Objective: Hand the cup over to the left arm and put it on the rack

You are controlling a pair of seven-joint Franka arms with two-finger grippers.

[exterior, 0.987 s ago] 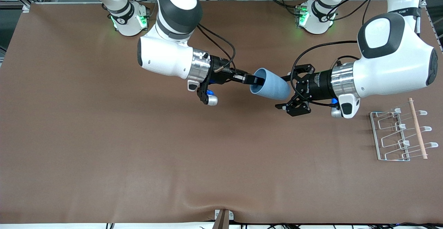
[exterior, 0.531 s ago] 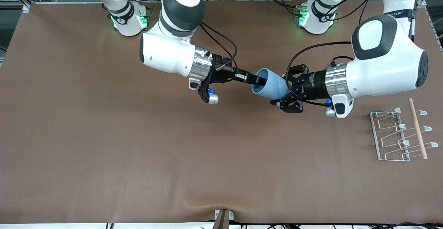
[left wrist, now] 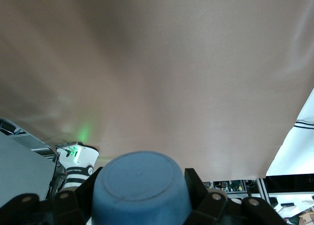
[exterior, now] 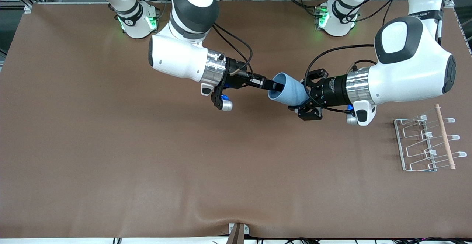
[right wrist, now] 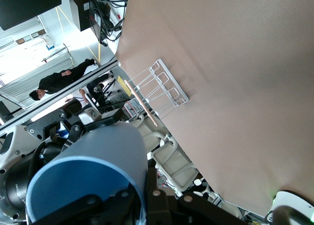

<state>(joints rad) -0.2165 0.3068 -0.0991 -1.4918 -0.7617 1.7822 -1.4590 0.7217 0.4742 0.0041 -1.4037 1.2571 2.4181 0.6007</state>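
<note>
A plain brown table (exterior: 147, 170) runs wide under both arms, with lab frames and cabling along the edge where the bases stand.

The cup (exterior: 289, 91) hangs on its side in the air over the middle of the table, between the two claws. The right gripper (exterior: 276, 86) holds it by the rim, one slim finger inside the mouth and the wall pinched against the other. The left gripper (exterior: 305, 97) has its chunky forked fingers (left wrist: 198, 188) spread around the cup's closed base, which fills the gap between them in the left wrist view; they sit close beside the wall, but whether they already press on it I cannot tell.

The step in hand is the handover. To do it well, the left claw should probably close squarely on the base end until the grip is firm, and only then should the right claw open and back straight out along the cup's axis, so the inner finger does not drag the rim.

The rack (exterior: 424, 140) lies well apart from the left claw, toward the left arm's end of the table, with its wooden rod (exterior: 444, 136) across the loops.
</note>
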